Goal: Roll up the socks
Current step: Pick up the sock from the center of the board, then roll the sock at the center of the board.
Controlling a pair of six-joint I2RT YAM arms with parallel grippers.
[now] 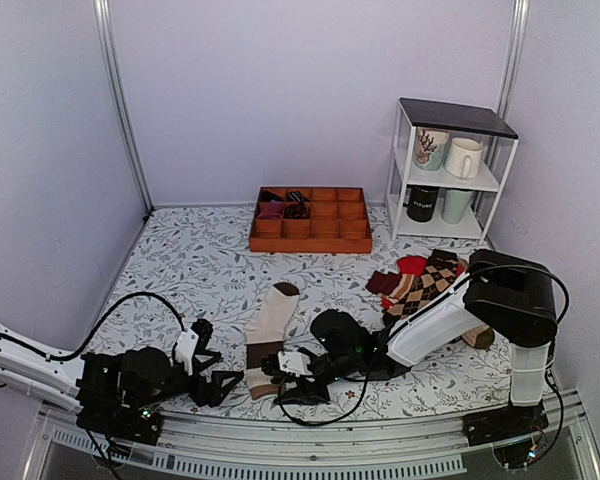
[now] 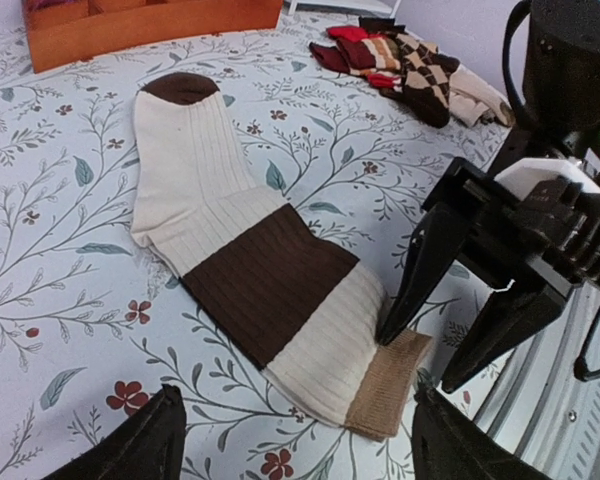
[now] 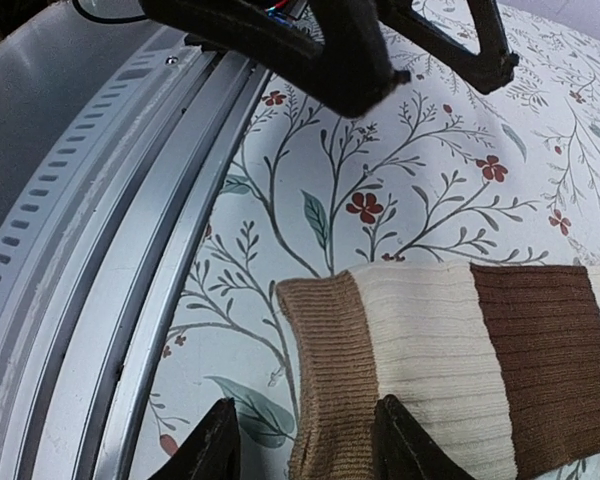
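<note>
Right wrist view: the right pincer [image 3: 305, 445] stands part-way open astride the tan cuff [image 3: 325, 360] of the socks [image 3: 460, 350]. One finger is off on the flowered tablecloth [image 3: 400, 180] and the other is over the ribbing, and by the look of it nothing is pinched yet. The socks lie flat between the two arms. Their cuff is close to the metal rail [image 3: 100, 200] at the near edge and their brown toe points toward the far wooden tray [image 1: 310, 222]. Whether one sock or a stacked pair lies there I cannot tell. The left pincer [image 2: 295, 420] hangs just beside them, wide open and empty.

The likeliest trouble is a shallow bite. If the jaws close on only the cuff's edge or its top layer, the fabric could slip out as the roll starts, or one layer could roll while the other stays flat.

The outer finger sits low on the cloth (it may be touching), so closing could snag the tablecloth and drag it along with the sock.

The sock bends at the heel, so a roll begun square to the cuff would probably run crooked past the brown band and end up loose.

The two pincers are near each other, and a hasty turn of the right one could knock the left.
</note>
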